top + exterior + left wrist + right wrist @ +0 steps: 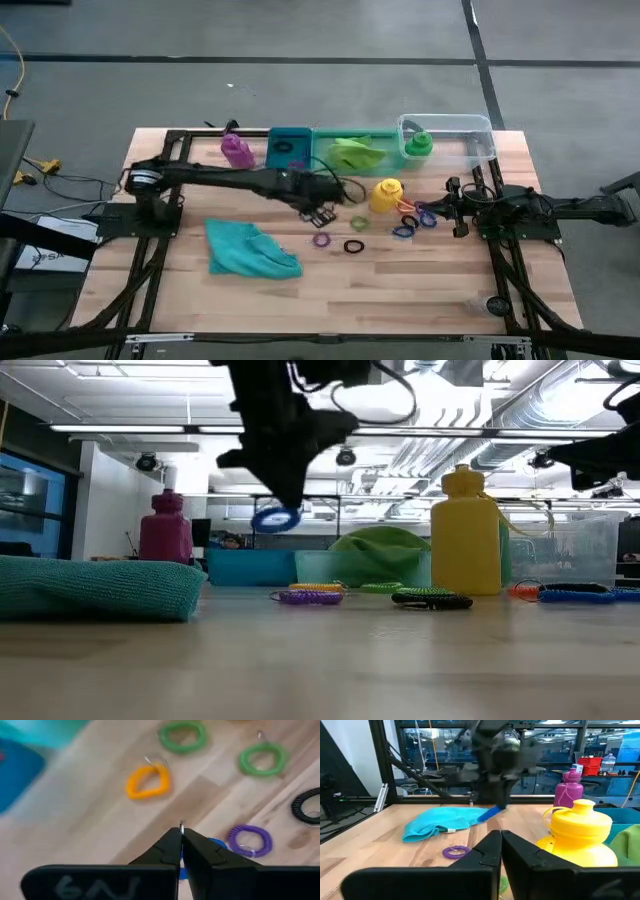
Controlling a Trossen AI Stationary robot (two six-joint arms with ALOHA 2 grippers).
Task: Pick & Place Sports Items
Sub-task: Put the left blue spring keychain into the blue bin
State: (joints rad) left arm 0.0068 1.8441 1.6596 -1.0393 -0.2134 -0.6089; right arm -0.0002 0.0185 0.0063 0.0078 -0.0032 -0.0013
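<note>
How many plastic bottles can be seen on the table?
3: purple bottle standing left of the blue bin, green bottle inside the clear bin, yellow bottle upright mid-table. None seems hidden.

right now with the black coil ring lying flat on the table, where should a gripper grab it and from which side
Judging from its pose, come straight down from above and pinch one side of the black ring, one finger inside the loop and one outside. It lies flat on the table, so it offers no height to grip from the side. Its side facing the table's bare front looks best; the purple ring lies close beside it.
</note>
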